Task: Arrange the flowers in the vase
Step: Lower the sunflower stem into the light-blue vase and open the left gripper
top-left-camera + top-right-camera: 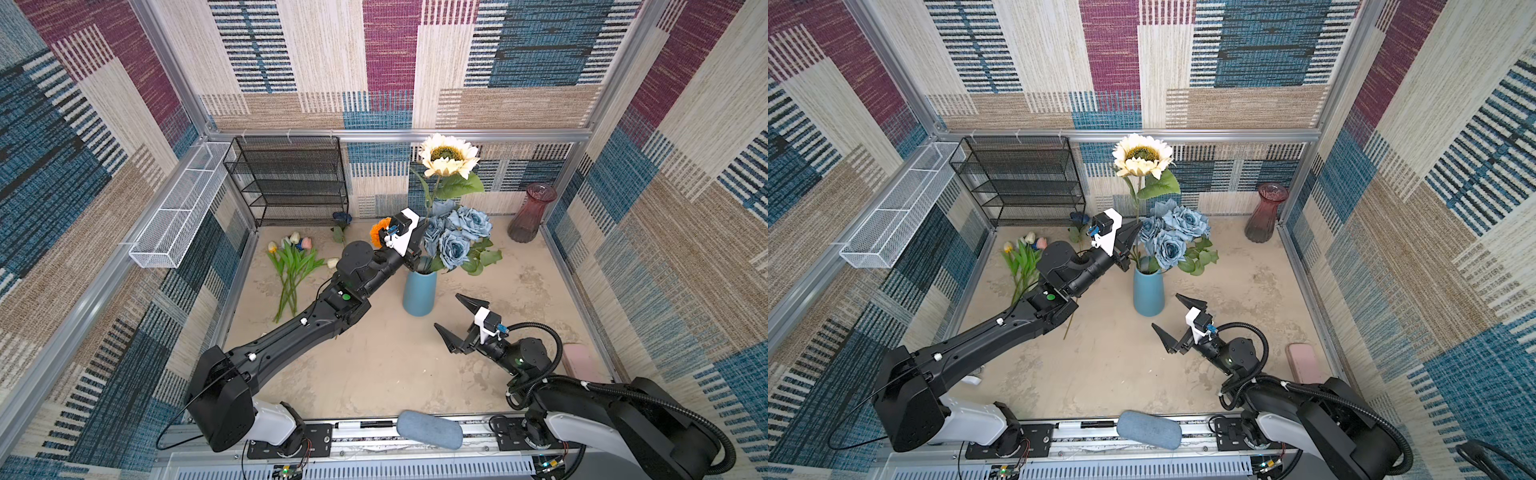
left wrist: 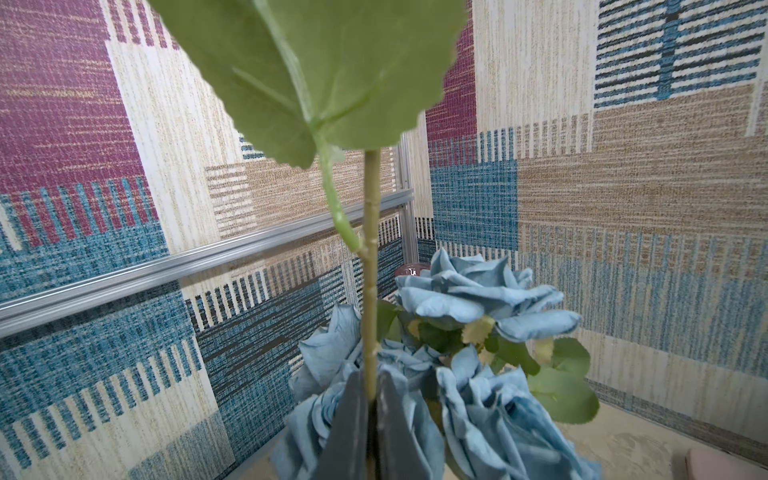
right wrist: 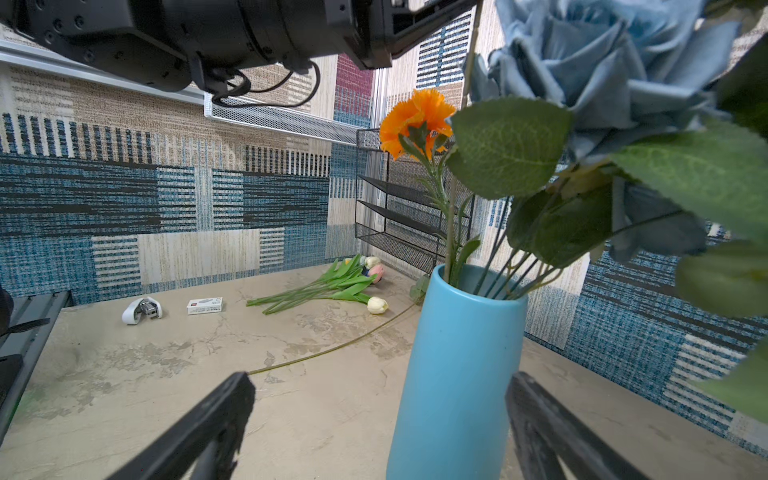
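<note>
The left end effector pinches the stem of the cream sunflower just above the blue vase; the bloom stands high over it. The dusty-blue roses and the orange marigold stand in that vase. The right end effector hangs spread wide just beside the vase. The tulips lie on the tabletop, left of the left end effector

Place: enclosed robot test cell.
Walls: patchwork fabric panels on aluminium frame, upper half.
Mounts: robot arm bases on rail, bottom edge.
</note>
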